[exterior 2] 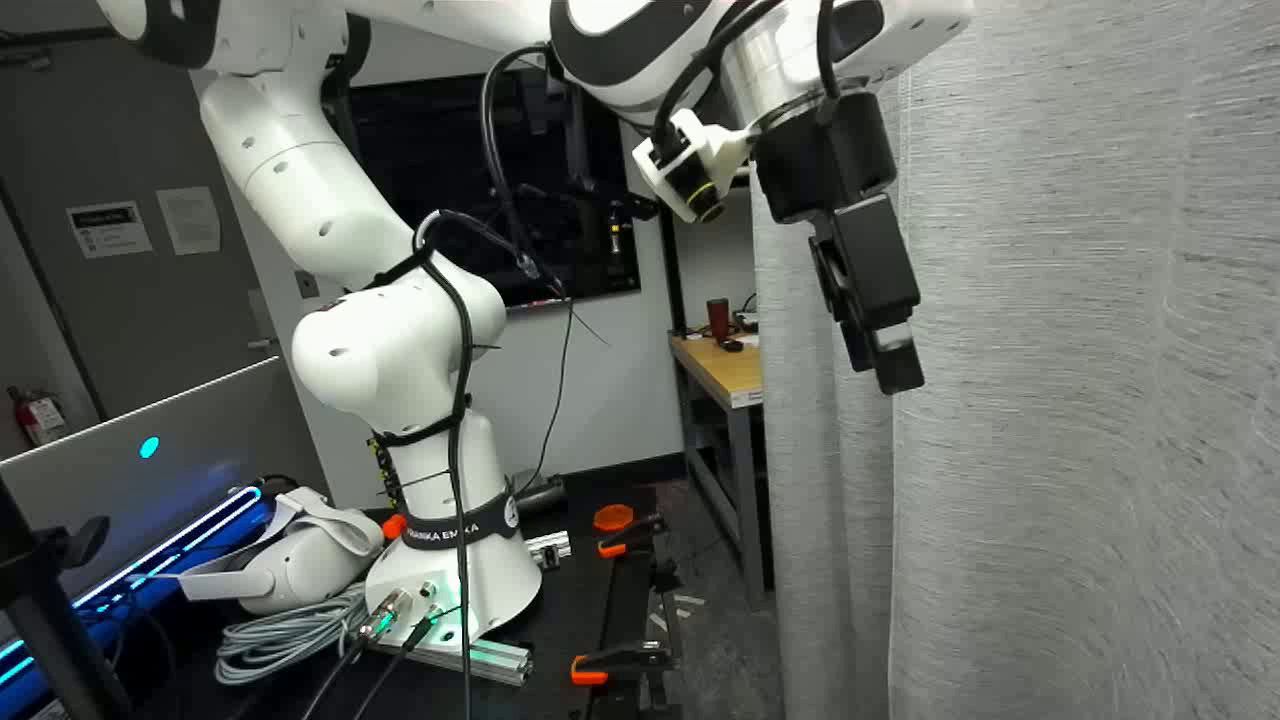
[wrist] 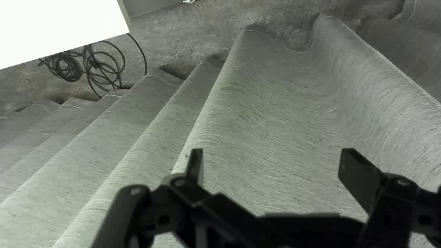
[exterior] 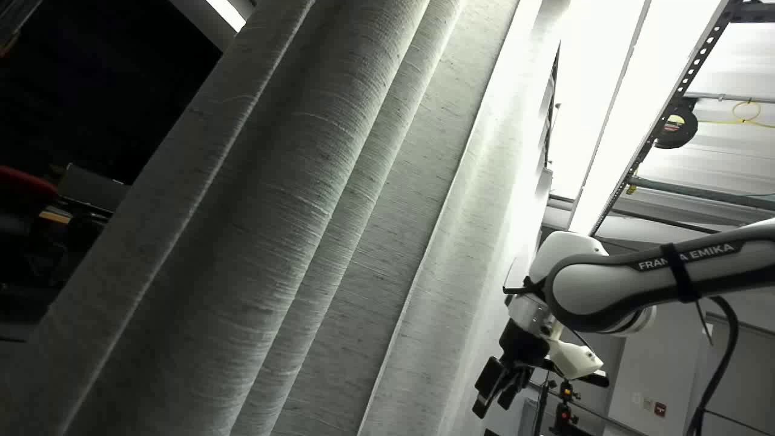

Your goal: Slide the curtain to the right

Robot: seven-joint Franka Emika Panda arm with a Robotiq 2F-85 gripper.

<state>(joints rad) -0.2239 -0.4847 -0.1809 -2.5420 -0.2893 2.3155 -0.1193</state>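
Nearest in the wrist view, the gripper (wrist: pixel 272 163) has its fingers (wrist: pixel 195 167) spread wide, with nothing held. Beyond them hangs the curtain (wrist: pixel 268 103), light grey, finely woven with dark flecks, falling in long folds to a wavy, pale-edged hem near the floor (wrist: pixel 193 34); whether they touch, I cannot tell. Further off, in an exterior view, a dark red cup (exterior 2: pixel 718 320), its inside hidden, stands on a wooden-topped table (exterior 2: pixel 722 372).

Both exterior views crop the curtain (exterior 2: pixel 1060 430) at top and bottom.
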